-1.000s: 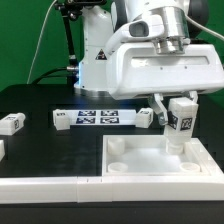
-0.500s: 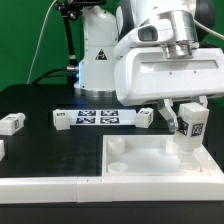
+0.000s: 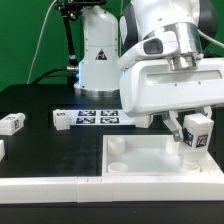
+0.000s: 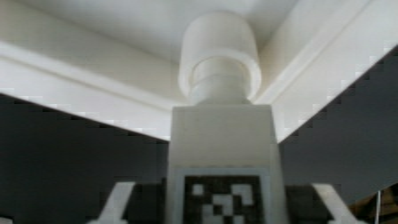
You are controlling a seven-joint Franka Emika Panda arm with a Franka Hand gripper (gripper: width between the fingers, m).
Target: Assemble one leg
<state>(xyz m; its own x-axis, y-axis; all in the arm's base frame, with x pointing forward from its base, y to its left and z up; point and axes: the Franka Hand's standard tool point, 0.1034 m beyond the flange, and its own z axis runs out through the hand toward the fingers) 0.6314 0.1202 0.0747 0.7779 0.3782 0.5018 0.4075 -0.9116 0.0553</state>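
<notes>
My gripper (image 3: 196, 124) is shut on the leg (image 3: 197, 136), a small white block with a black-and-white tag facing the camera. It holds the leg upright just above the near right corner of the large white square panel (image 3: 150, 165). In the wrist view the leg (image 4: 221, 130) runs up the middle, its tag face near the camera and its round peg end toward the panel's corner (image 4: 107, 40). A finger (image 4: 121, 200) shows on each side of the tag.
The marker board (image 3: 98, 118) lies behind the panel. Another white leg (image 3: 12, 123) lies at the exterior view's left, and one more (image 3: 146, 119) is partly hidden behind my gripper. A white bar (image 3: 40, 186) lines the table's front.
My gripper has carried the leg toward the exterior view's right and slightly lower, over the panel's right side.
</notes>
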